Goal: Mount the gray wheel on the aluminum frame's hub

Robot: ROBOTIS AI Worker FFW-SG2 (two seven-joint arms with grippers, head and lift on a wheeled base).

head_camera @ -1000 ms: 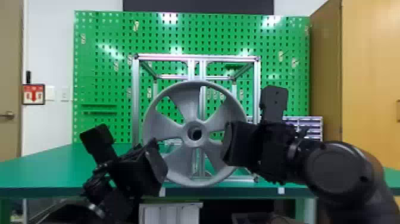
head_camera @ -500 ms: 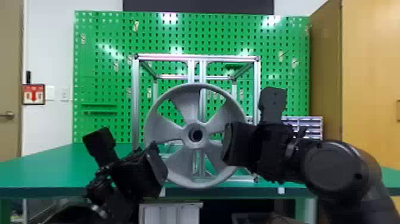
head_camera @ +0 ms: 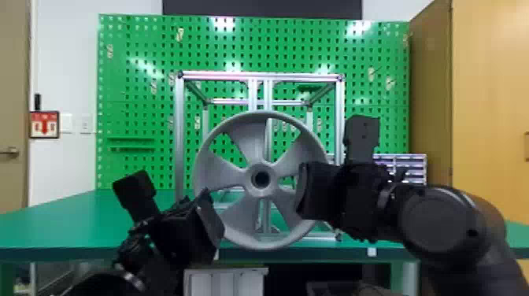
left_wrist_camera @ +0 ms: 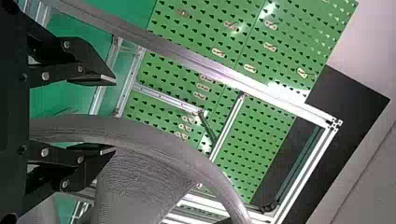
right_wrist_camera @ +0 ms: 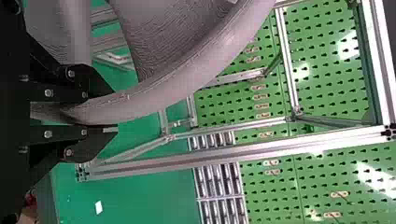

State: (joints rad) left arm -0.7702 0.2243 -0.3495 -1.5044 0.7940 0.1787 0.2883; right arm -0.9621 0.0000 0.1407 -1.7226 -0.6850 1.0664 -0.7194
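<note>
The gray wheel [head_camera: 236, 185] stands upright in front of the aluminum frame [head_camera: 180, 137], its center hole facing me. On the wheel's right side, my right gripper [head_camera: 302, 191] holds the rim. In the right wrist view, both fingers of the right gripper [right_wrist_camera: 116, 113] press on the wheel's rim [right_wrist_camera: 154, 100]. My left gripper [head_camera: 214, 218] is at the wheel's lower left. Seen from the left wrist, the left gripper [left_wrist_camera: 114, 115] is open around the wheel's rim [left_wrist_camera: 154, 140], which lies closer to one finger. The wheel hides the frame's hub.
The frame stands on a green table [head_camera: 78, 220] before a green pegboard [head_camera: 134, 98]. Small drawers [head_camera: 401, 165] sit behind the right arm, and a wooden cabinet [head_camera: 488, 98] rises at the right. A white drawer unit [head_camera: 224, 281] is below the table edge.
The wheel has shifted slightly to the right and a touch lower. My left gripper has moved a little right and down, while the right arm has barely moved.
</note>
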